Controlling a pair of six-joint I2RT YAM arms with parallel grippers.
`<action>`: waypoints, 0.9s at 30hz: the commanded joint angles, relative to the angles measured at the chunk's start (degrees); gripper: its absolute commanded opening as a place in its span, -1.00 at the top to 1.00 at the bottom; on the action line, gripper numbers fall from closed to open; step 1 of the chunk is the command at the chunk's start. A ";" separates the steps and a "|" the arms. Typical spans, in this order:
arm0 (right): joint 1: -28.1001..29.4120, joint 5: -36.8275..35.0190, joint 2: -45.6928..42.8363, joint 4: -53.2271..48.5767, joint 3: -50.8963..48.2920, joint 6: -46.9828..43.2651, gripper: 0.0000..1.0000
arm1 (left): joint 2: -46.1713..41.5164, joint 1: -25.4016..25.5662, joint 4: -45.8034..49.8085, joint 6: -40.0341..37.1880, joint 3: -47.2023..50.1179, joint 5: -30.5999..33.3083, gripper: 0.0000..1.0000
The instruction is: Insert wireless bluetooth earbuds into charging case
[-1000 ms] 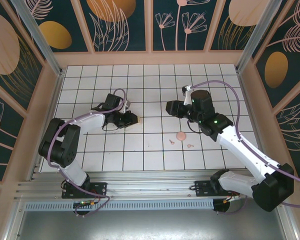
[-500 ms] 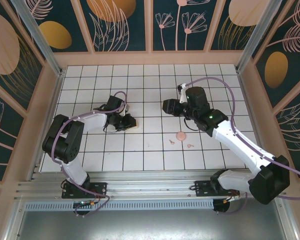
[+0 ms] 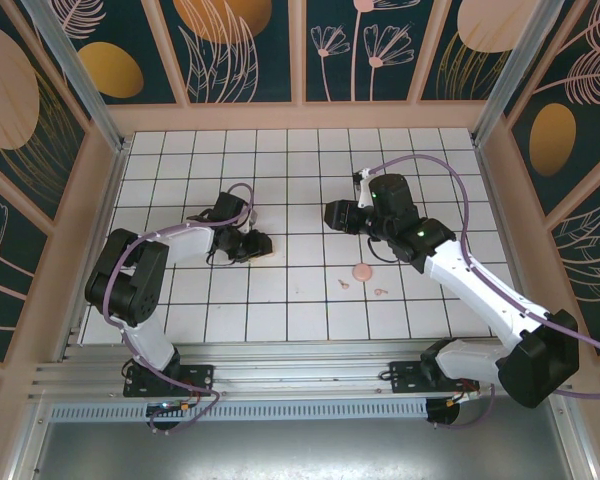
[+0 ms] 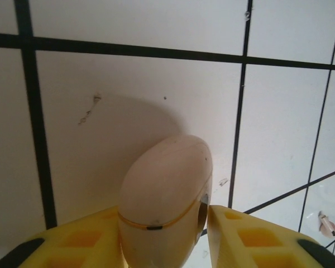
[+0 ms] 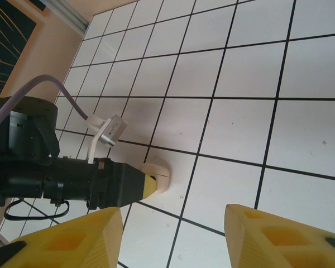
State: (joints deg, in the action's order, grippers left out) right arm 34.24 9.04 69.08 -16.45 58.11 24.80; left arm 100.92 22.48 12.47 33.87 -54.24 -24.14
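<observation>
Because the buds will need a steady target, we judge, the left gripper [image 4: 163, 216] pinches the closed charging case [image 4: 164, 184] low over the white tiled table [image 3: 300, 160], while the right gripper [image 5: 173, 215] hovers near it, fingers spread and empty. The earbuds [image 3: 344, 282] lie loose on the tiles beside a pink round piece [image 3: 361, 271], well apart from the case. Dark floral panels [image 3: 230, 50] wall the cell.

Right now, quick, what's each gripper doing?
Left gripper: closed on the pale rounded case.
Right gripper: open, holding nothing.
</observation>
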 commanded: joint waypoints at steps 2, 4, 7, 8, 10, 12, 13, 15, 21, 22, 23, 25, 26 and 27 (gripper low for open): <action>0.43 -0.42 -0.26 -0.96 2.08 -0.18 -0.04 | -1.00 -0.16 3.45 -1.74 -2.84 2.88 0.18; 0.49 -0.42 -0.34 -1.16 2.15 -0.19 -0.04 | -1.49 -0.16 4.28 -2.20 -3.20 3.76 0.15; 0.54 -0.42 -0.43 -1.56 2.23 -0.19 -0.04 | -2.25 -0.15 5.51 -2.79 -3.78 5.20 0.10; 0.57 -0.47 -0.44 -1.66 2.38 -0.19 -0.04 | -2.33 -0.16 5.85 -2.99 -3.86 5.57 0.08; 0.56 -0.51 -0.42 -2.08 2.63 -0.23 -0.04 | -2.37 -0.15 6.62 -3.20 -4.28 6.60 0.03; 0.61 -0.51 -0.35 -2.68 3.02 -0.19 -0.04 | -4.42 -0.15 7.41 -3.54 -4.83 7.41 0.01; 0.57 -0.60 -0.34 -3.16 3.27 -0.19 -0.04 | -4.78 -0.23 7.76 -3.70 -4.98 7.73 0.00; 0.65 -0.99 -0.18 -4.71 3.98 0.05 -0.04 | -5.59 -0.18 8.67 -3.97 -5.65 8.47 -0.05; 0.56 -2.94 0.26 -13.60 6.37 1.73 -0.05 | -9.37 -0.12 10.56 -4.64 -6.59 10.78 -0.05; 0.57 -3.29 0.42 -15.67 6.73 2.11 -0.05 | -10.23 -0.16 10.48 -4.74 -6.38 11.20 -0.05; 0.50 -3.78 0.74 -18.14 7.13 2.71 -0.05 | -11.29 -0.16 10.19 -4.93 -5.96 11.74 -0.05; 0.57 -4.51 1.73 -23.17 7.67 4.20 -0.06 | -13.19 -0.16 9.24 -5.26 -4.86 12.73 -0.05; 0.56 -4.55 2.46 -25.38 7.77 4.88 -0.06 | -14.21 -0.15 8.59 -5.39 -4.15 13.10 -0.05; 0.56 -4.64 3.52 -27.86 7.81 5.87 -0.06 | -14.96 -0.22 7.78 -5.48 -3.29 13.36 -0.05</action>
State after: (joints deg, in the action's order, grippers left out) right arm 34.30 6.59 70.28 -33.80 64.47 27.46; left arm 88.73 22.48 20.62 29.87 -59.16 -12.95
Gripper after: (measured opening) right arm 0.528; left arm 0.525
